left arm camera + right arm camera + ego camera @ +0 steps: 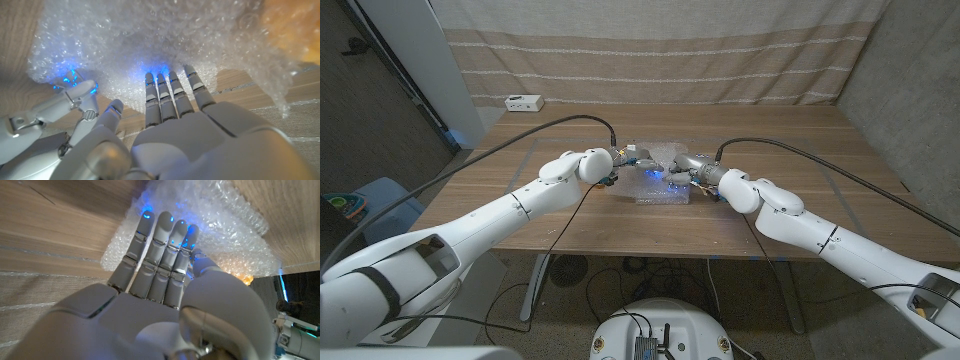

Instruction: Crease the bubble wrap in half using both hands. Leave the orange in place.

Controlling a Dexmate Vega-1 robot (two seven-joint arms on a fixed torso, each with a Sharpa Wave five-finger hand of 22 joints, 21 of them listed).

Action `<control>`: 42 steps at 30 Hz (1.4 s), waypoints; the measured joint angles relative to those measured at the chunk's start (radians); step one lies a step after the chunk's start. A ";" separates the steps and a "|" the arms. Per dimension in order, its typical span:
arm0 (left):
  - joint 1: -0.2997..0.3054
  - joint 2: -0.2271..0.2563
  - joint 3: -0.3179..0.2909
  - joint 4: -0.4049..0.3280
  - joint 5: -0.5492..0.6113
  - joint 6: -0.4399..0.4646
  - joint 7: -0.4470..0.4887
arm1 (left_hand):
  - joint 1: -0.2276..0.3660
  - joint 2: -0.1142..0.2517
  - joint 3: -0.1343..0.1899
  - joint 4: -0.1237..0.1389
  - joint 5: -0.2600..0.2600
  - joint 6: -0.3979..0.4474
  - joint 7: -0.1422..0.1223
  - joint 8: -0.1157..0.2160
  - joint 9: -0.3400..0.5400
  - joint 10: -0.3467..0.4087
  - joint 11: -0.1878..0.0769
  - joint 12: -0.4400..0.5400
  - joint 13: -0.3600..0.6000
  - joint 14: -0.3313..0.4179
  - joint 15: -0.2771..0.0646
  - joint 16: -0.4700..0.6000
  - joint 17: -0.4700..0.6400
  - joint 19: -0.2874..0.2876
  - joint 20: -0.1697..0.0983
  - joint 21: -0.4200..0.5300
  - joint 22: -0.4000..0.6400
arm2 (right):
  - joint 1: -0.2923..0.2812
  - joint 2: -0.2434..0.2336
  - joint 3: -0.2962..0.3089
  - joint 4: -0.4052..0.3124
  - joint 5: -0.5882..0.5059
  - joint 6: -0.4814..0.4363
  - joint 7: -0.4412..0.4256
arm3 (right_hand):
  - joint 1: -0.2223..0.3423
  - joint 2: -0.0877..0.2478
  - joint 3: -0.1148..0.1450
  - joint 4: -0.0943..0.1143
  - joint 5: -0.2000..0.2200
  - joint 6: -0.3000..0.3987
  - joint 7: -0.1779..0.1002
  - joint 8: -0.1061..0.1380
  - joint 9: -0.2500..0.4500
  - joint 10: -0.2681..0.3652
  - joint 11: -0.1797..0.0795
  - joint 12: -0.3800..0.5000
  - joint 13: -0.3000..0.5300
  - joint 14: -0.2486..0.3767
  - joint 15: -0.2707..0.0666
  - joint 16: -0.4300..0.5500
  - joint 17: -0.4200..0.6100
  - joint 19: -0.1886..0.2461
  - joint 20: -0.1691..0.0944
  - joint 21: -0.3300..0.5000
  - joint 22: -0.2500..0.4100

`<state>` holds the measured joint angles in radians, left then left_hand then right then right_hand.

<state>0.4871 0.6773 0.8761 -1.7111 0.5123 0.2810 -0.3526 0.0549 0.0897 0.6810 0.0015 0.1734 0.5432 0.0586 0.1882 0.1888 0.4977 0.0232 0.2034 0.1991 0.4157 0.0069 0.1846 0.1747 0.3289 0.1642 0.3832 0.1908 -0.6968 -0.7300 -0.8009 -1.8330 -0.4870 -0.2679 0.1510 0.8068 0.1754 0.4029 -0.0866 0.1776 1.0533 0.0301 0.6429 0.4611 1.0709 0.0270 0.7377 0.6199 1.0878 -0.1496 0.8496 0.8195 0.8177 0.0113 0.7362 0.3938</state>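
The clear bubble wrap (656, 178) lies bunched at the table's middle, between my two hands. My left hand (620, 160) reaches onto its left side; in the left wrist view its straight fingers (170, 92) press against the wrap (150, 35), thumb apart. My right hand (686, 171) lies on the right side, fingers (160, 245) stretched out on the wrap (235, 225). The right hand (70, 102) also shows lit blue at the wrap's edge. The orange (292, 20) is a blurred glow seen through the wrap (241, 274).
A small white box (523, 102) sits at the back left of the wooden table (790, 140). A striped curtain hangs behind the far edge. Bare wood lies on both sides of the wrap and in front of it.
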 measured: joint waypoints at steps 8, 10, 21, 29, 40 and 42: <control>-0.001 0.001 0.001 -0.006 0.003 0.004 -0.001 | 0.000 0.000 -0.003 0.005 0.000 0.000 0.000 0.000 0.000 0.000 0.000 0.000 0.000 0.000 0.000 0.000 0.000 0.006 0.005 0.000 0.000 | 0.019 0.009 -0.016 0.021 -0.009 -0.013 0.036 | 0.000 0.000 -0.004 0.004 0.000 -0.005 0.005 0.000 -0.007 -0.011 0.000 -0.010 -0.011 -0.004 0.004 -0.017 -0.013 -0.024 -0.002 0.012 0.003; -0.001 0.002 0.001 -0.008 0.004 0.005 -0.002 | -0.003 -0.003 -0.003 0.005 0.000 0.000 0.000 0.000 0.000 0.000 0.000 0.000 0.000 0.000 0.000 0.000 0.000 0.006 0.005 0.000 0.000 | 0.030 0.015 -0.029 0.033 -0.013 -0.020 0.039 | -0.004 0.004 -0.004 0.004 0.000 -0.005 0.005 0.000 -0.007 -0.016 -0.002 -0.014 -0.014 -0.006 0.006 -0.025 -0.021 -0.035 -0.001 0.014 0.003; 0.004 0.007 0.000 -0.022 0.007 0.001 0.001 | -0.005 -0.005 -0.003 0.005 0.000 0.000 0.000 0.000 -0.003 0.000 0.000 0.000 0.000 0.000 0.000 0.000 0.000 0.006 0.005 0.000 0.000 | 0.000 0.000 -0.007 0.003 -0.020 -0.038 -0.007 | -0.019 0.008 -0.007 0.010 0.000 -0.058 0.001 -0.016 -0.034 -0.078 0.006 -0.055 -0.040 -0.060 0.008 -0.078 -0.050 -0.113 0.002 -0.001 -0.024; 0.011 0.008 -0.009 -0.031 0.007 0.001 0.008 | -0.005 -0.005 -0.006 0.008 0.000 0.000 0.000 0.000 -0.003 0.000 0.000 0.000 0.000 0.000 0.000 0.000 -0.001 0.006 0.005 -0.007 0.000 | -0.059 0.000 0.056 -0.005 0.008 0.031 -0.169 | -0.024 0.013 0.009 0.025 0.000 -0.152 -0.025 -0.047 -0.055 -0.183 -0.002 -0.099 -0.052 -0.168 0.015 -0.146 -0.048 -0.209 -0.006 -0.009 -0.049; 0.035 0.002 -0.053 -0.030 -0.042 -0.022 0.046 | -0.005 -0.005 0.001 0.009 0.000 0.000 0.000 0.000 -0.003 0.006 0.002 0.004 0.000 0.032 0.021 0.008 -0.003 -0.005 0.016 -0.015 0.000 | -0.142 0.029 0.143 0.005 0.024 0.122 -0.457 | -0.041 -0.005 0.067 0.033 0.004 -0.281 -0.070 -0.108 -0.118 -0.371 -0.029 -0.211 -0.135 -0.358 0.074 -0.373 -0.175 -0.314 0.007 -0.016 -0.121; 0.042 0.002 -0.064 -0.031 -0.056 -0.035 0.066 | -0.005 -0.005 0.003 0.007 0.000 0.000 0.000 0.000 -0.003 0.008 0.000 0.004 0.000 0.033 0.022 0.008 -0.003 -0.009 0.020 -0.015 0.000 | -0.154 0.034 0.156 0.006 0.026 0.129 -0.489 | -0.043 -0.006 0.068 0.032 0.004 -0.288 -0.069 -0.111 -0.122 -0.376 -0.027 -0.216 -0.141 -0.360 0.076 -0.382 -0.180 -0.317 0.009 -0.016 -0.126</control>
<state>0.5292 0.6791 0.8121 -1.7422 0.4565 0.2465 -0.2865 0.0498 0.0845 0.6839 0.0088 0.1734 0.5434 0.0585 0.1882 0.1861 0.5053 0.0232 0.2075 0.1991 0.4485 0.0287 0.1925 0.1721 0.3197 0.1843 0.3684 0.1910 -0.8507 -0.6959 -0.6453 -1.8268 -0.4606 -0.1386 -0.3377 0.7640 0.1698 0.4710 -0.0551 0.1815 0.7654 -0.0393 0.5324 0.3388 0.6944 -0.0001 0.5214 0.4793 0.7281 -0.0733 0.4674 0.6393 0.5009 0.0205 0.7201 0.2679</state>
